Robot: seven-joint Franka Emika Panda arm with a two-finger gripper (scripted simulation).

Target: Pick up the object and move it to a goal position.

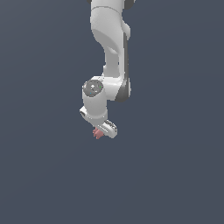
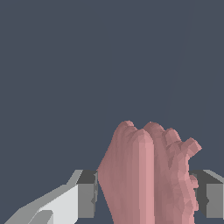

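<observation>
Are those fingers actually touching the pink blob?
Touching. In the wrist view the fingers press against both sides of the blob, with no gap showing.

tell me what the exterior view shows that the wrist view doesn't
Only the exterior view shows the white arm reaching down, with the claw seen whole and the pink object as a tiny speck at its tip. Only the wrist view shows the object's ridged, lumpy faces up close, pressed between the grey finger pads. Both share the object in the claw and a plain dark background.
</observation>
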